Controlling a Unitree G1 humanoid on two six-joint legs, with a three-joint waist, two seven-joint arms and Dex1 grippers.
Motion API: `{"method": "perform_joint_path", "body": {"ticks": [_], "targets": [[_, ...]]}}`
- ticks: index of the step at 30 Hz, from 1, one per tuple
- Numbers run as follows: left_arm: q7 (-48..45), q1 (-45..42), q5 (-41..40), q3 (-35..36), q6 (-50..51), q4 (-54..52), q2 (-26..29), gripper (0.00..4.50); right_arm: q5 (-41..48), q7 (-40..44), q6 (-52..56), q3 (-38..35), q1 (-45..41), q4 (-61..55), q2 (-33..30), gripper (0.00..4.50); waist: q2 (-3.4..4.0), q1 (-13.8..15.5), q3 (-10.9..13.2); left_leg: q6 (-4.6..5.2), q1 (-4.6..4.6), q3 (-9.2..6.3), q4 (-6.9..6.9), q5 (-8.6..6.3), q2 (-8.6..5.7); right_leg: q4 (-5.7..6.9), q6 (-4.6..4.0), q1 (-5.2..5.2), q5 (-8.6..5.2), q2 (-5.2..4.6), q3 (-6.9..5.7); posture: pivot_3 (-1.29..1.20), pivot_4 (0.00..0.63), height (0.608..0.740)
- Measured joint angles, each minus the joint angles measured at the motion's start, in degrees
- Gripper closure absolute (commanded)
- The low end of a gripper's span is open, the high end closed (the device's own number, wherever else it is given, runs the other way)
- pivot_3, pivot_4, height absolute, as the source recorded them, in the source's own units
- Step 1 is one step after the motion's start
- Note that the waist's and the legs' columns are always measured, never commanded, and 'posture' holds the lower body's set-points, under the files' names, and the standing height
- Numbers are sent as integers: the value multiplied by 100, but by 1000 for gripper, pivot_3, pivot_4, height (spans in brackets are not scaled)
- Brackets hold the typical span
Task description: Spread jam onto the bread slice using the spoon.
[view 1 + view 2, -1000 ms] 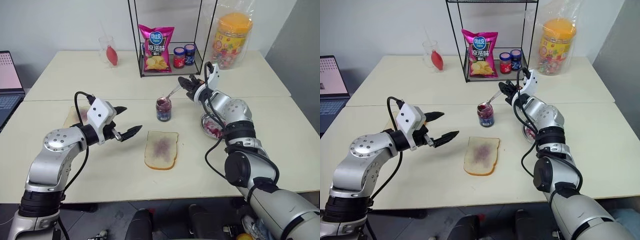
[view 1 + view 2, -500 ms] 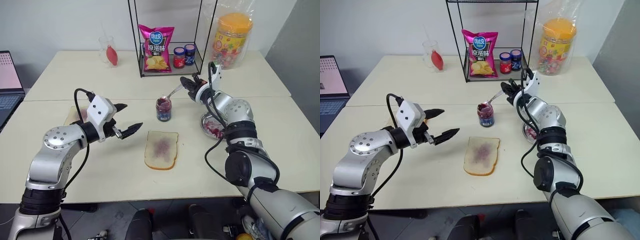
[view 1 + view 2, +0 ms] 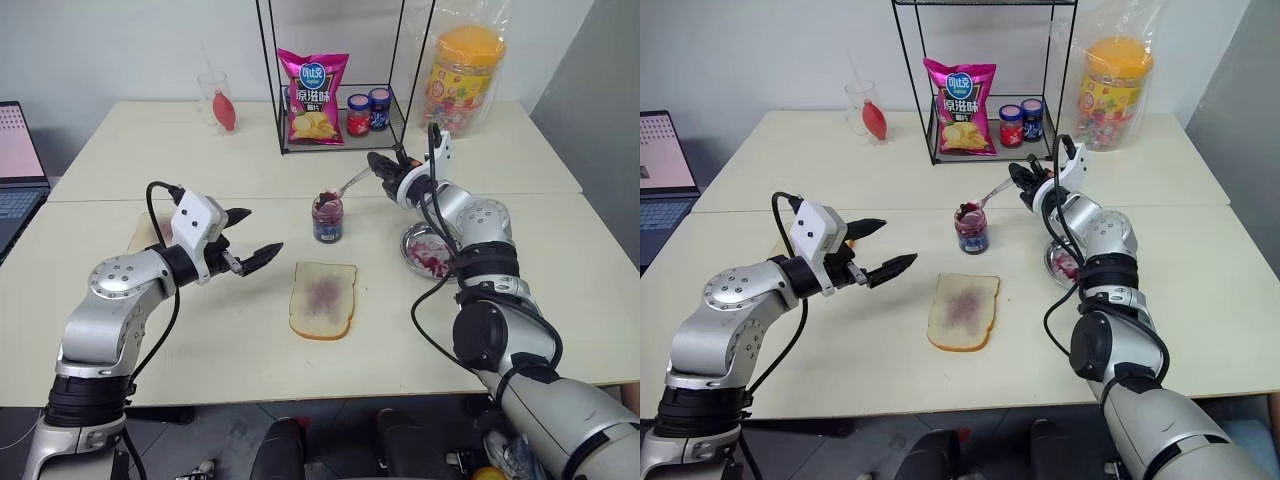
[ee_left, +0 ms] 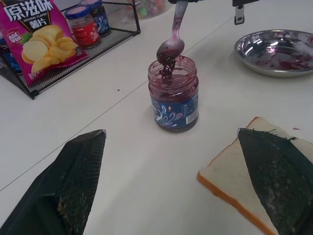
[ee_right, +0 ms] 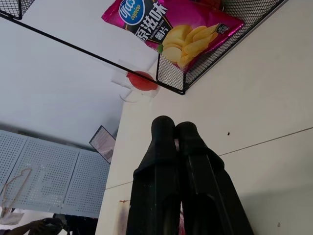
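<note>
So my right claw [image 3: 383, 165] is clamped tight on the handle end of the spoon [image 4: 172, 43], and the spoon's bowl is hanging right over the mouth of the jam jar [image 4: 173, 94]. There's a dark glob of jam [image 4: 166, 64] dripping off the bowl into the opening. The jar sits on the desk [image 3: 200, 330], and I'll use it as my reference for everything else.

The bread slice [image 3: 323, 298] lies flat on the desk just in front of the jar, on my side of it, with a purple stain across the middle of its face. My left claw [image 3: 245, 240] is off to the left of the jar, hovering above the desk with its fingers spread wide and nothing between them. In my left wrist view one finger overlaps the corner of the bread slice, but I can't tell if it's actually touching.

To the right of the jar there's a steel dish [image 3: 428, 250] smeared with purple. Behind the jar stands a wire rack [image 3: 335, 75] with a pink chip bag [image 3: 311, 95] and two small lidded jars [image 3: 367, 112]. A second slice [image 3: 152, 230] lies well to the left of the jar
</note>
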Motion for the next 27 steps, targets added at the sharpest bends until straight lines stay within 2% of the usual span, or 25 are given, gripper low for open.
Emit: {"method": "perform_joint_path", "body": {"ticks": [21, 27], "targets": [[12, -33, -59, -1, 0, 27, -103, 0, 277, -169, 142, -66, 0, -291, -77, 4473, 0, 2, 0, 0, 0, 0, -1, 0, 0, -1, 0, 0, 0, 0, 0, 0, 150, 740], [-15, -23, -130, -3, 16, -34, -95, 0, 703, -414, 719, -59, 4, -1212, -31, 4473, 1, 5, 0, 0, -8, 0, -5, 0, 0, 0, 0, -9, 0, 0, 0, 0, 150, 740]]}}
